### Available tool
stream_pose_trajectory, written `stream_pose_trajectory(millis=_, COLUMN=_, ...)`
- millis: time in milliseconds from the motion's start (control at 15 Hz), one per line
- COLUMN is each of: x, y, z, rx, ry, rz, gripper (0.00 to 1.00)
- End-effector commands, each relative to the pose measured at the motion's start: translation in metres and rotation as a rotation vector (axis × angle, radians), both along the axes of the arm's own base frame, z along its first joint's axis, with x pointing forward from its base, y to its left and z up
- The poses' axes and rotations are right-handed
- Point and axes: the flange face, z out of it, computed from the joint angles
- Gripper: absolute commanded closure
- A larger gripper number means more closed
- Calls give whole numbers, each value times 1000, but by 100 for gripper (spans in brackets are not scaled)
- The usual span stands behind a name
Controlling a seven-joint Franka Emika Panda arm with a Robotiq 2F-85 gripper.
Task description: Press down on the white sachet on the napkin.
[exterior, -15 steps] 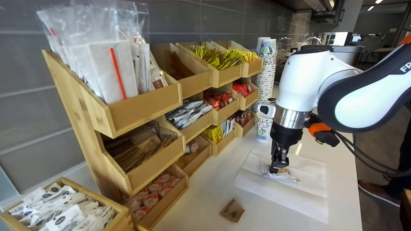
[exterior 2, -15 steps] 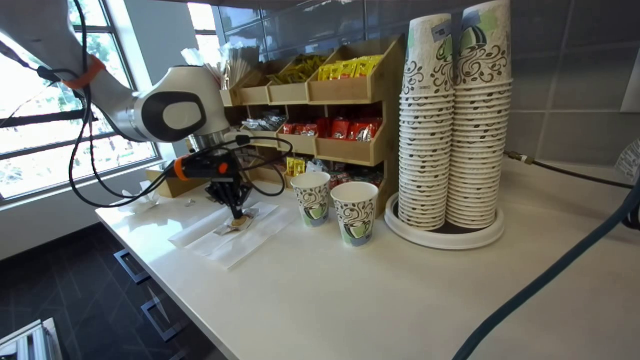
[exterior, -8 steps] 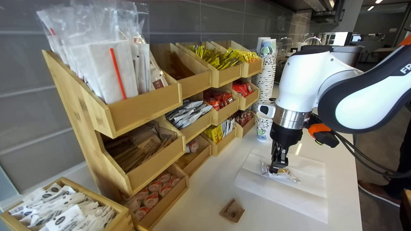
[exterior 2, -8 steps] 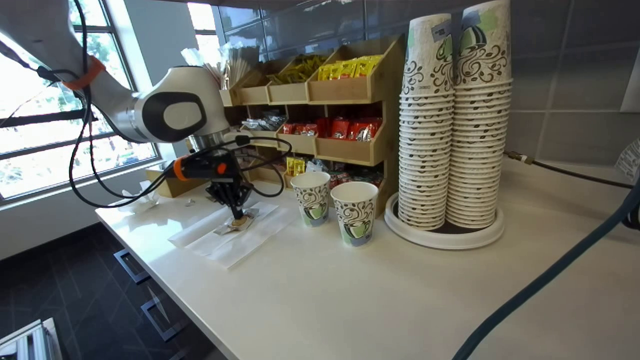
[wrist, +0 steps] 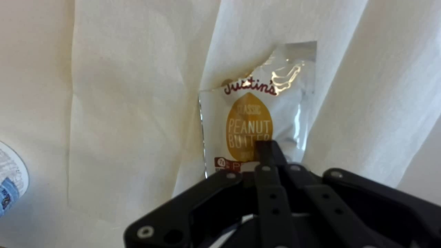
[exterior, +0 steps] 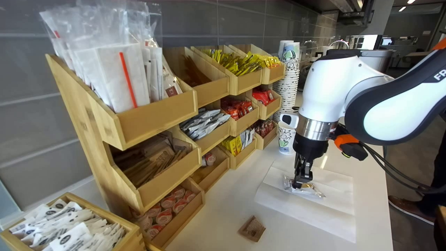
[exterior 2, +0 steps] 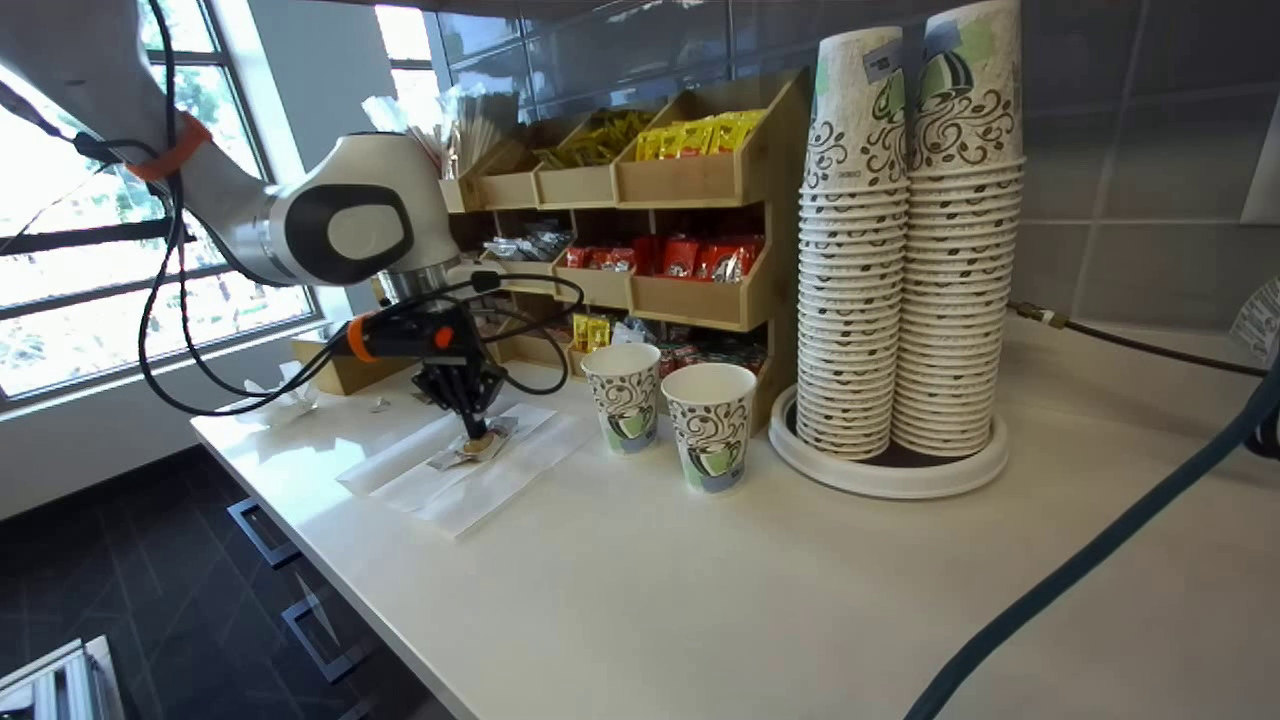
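- Grey tiles (exterior: 244, 31) are lining the background in an exterior view; on the bench (exterior: 210, 225), a wooden condiment rack (exterior: 156, 120) is standing at 10 o'clock from the white napkin (exterior: 313, 219).
- One Justin's Classic Peanut Butter sachet (wrist: 251, 113) is lying on that napkin, its slanting, apparently torn edge facing 11 o'clock in the wrist view.
- Closed, with nothing showing between its tips, the gripper (wrist: 268, 148) is resting on the sachet's label, towards 5 o'clock of its middle, and seems to be touching.
- By the task sentence, the pressing step is probably under way; how far the sachet is giving, I cannot tell.
- Its foil is looking light, limp and slick; the filling, presumably soft paste, is likely yielding rather than cracking.
- Pushing near the tear would be risking a squirt onto the thin paper, so blunt, straight pressure on the belly is seeming wiser.
- For lifting, the flat corner at 1 o'clock is offering the cleanest hold.
- Between 8 and 9 o'clock, well apart, a printed paper cup (wrist: 12, 179) is showing.
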Motion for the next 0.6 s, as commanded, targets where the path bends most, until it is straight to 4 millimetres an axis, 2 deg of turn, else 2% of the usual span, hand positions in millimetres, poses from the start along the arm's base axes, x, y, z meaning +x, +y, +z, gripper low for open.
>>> stream_pose_trajectory(millis=0, x=4, y=3, z=-1, rx=-1, ry=-12, rz=-7, gripper=100)
stream_pose_trajectory(millis=533, x=2, y=3, z=21, rx=-15, ry=-40, rz=-6, gripper=100)
